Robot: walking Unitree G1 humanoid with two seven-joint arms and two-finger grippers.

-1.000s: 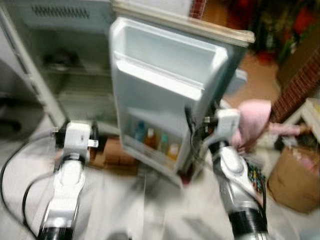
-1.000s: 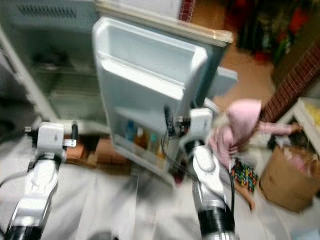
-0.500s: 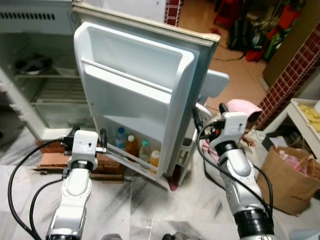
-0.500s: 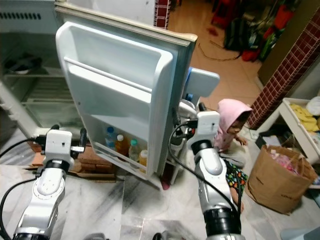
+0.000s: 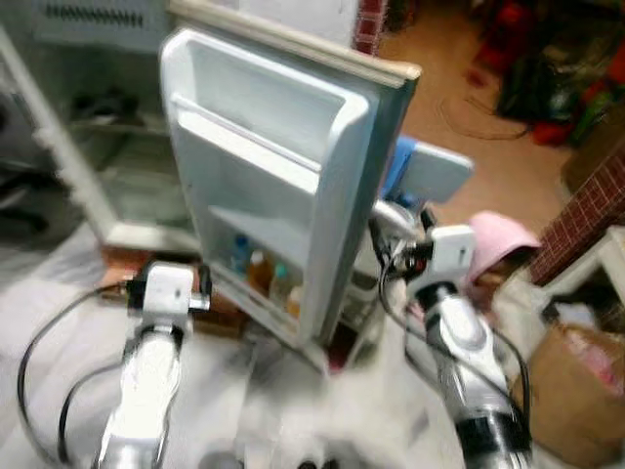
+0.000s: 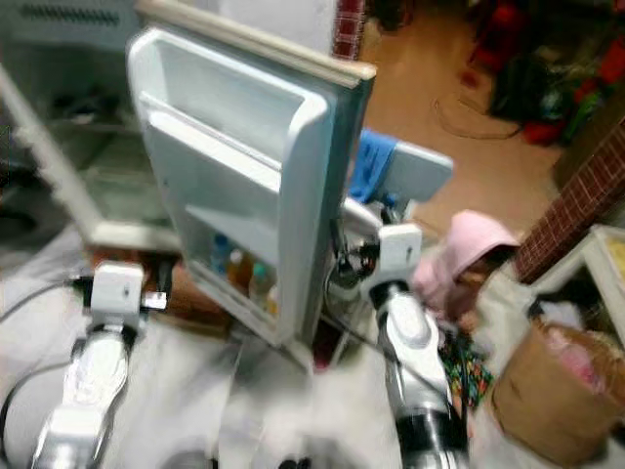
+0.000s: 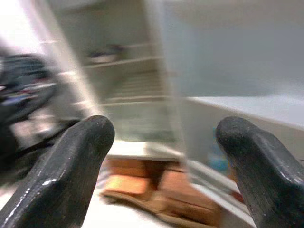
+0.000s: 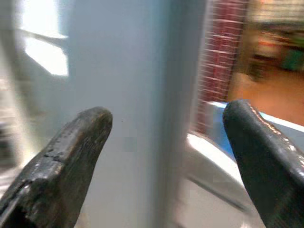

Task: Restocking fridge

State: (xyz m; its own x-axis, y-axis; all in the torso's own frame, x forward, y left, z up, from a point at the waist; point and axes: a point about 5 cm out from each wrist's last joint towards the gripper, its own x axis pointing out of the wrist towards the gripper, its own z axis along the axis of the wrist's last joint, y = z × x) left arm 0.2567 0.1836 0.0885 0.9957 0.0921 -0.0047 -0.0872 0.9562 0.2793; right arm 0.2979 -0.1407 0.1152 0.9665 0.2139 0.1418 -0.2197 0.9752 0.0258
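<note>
White fridge door (image 5: 283, 186) edge betw. spread right claw (image 8: 164, 142) fingers

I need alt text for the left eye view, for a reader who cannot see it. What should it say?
An open white fridge door stands before the robot, with several bottles on its lowest shelf. The left claw is near the door's lower edge and the right claw is by the door's outer side, both empty. A person in a pink hood sits at right.
</note>
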